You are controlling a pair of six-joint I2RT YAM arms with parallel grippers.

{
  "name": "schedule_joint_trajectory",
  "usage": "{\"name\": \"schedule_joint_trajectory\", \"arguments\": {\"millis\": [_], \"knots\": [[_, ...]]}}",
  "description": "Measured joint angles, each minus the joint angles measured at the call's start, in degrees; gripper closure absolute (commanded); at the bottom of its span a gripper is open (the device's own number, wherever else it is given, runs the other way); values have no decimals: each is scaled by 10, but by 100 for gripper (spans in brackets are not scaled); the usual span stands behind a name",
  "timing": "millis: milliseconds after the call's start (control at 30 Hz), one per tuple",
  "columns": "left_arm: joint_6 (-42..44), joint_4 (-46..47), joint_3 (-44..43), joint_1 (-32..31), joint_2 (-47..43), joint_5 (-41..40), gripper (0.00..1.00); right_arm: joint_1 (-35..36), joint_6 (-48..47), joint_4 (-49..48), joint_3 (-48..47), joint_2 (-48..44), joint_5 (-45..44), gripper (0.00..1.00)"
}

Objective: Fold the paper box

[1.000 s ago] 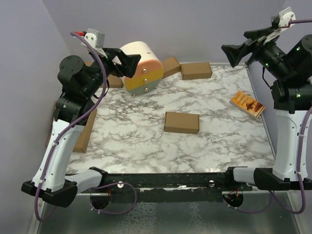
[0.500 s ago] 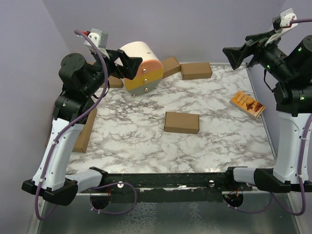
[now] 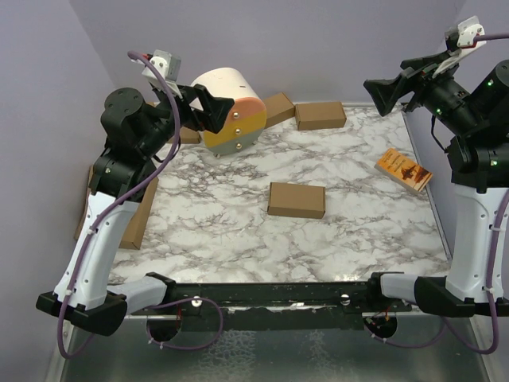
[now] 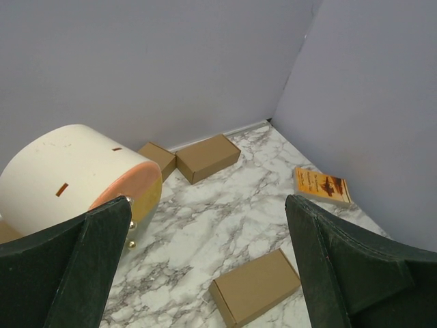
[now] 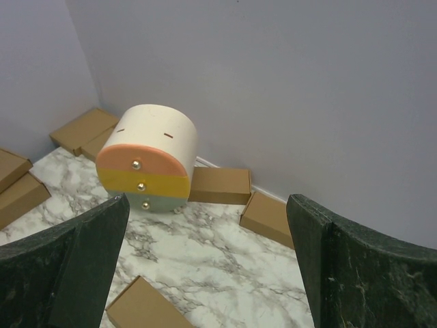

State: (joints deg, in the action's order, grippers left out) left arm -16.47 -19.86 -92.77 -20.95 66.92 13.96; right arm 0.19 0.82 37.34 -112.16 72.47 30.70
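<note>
- Paper box — flat at mid-table, touched by nothing, well apart from both arms.
- Left gripper, right gripper: raised high, jaws wide, holding nothing; long descent, so may land off-centre and shove the box across the marble tabletop.
- Look-alike boxes along the far wall, beside the drawer drum — may draw the wrong grasp.

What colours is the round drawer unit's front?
Drawer unit: pink, yellow, pale green bands; right wrist view.

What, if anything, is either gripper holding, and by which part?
Nothing is held. The left gripper and the right gripper both hang open above the table, and the paper box lies alone mid-table.
</note>
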Motion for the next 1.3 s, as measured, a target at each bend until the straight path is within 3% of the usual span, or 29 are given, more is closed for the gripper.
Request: {"name": "schedule_joint_trajectory", "arguments": {"millis": [1000, 1300], "knots": [[19, 36, 68, 0, -6, 19, 1, -12, 4, -2, 34, -19, -10, 0], [16, 51, 83, 0, -9, 35, 1, -14, -40, -5, 67, -24, 65, 0]]}}
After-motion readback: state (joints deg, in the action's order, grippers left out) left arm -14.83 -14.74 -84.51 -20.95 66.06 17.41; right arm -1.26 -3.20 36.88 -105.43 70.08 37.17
